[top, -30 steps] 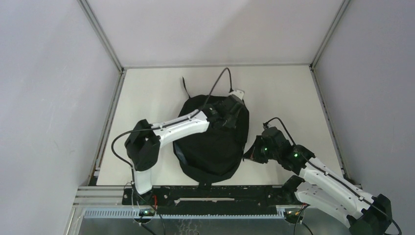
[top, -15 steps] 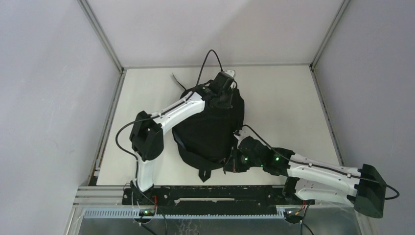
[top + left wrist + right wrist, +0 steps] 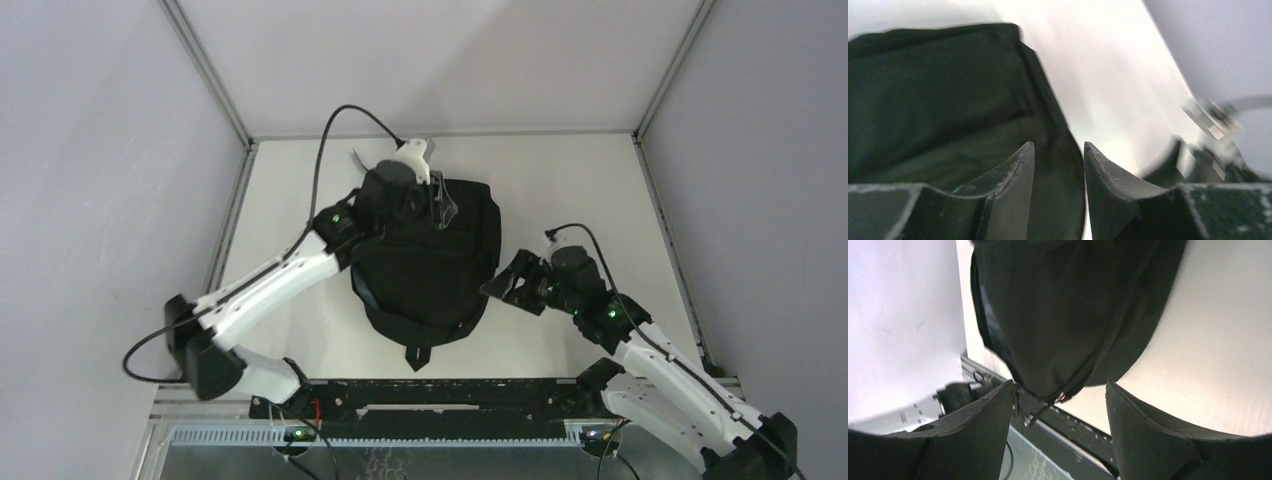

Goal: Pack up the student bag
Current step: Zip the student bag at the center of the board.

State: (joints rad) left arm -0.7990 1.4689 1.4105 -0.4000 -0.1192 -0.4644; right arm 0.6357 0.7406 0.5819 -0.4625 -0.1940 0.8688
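The student bag (image 3: 430, 265), a black fabric backpack, lies flat in the middle of the white table with its small loop (image 3: 418, 355) pointing at the near edge. My left gripper (image 3: 440, 205) hovers at the bag's far end, its jaws apart; in the left wrist view the bag (image 3: 938, 95) lies beyond the left gripper (image 3: 1058, 150) and nothing sits between the fingers. My right gripper (image 3: 502, 286) stands open just off the bag's right side. The right wrist view shows the bag (image 3: 1063, 305) and its zip pull (image 3: 1062, 397) ahead of the empty right gripper (image 3: 1058, 390).
A thin black strap (image 3: 358, 158) sticks out past the bag's far left corner. The black metal rail (image 3: 450, 390) runs along the table's near edge between the arm bases. Grey walls close in the table on the left, right and far sides.
Both grippers have opened and let go of the bag, which has settled flat. The left arm's elbow swung left as its gripper rose; the right gripper drew back to the right of the bag.
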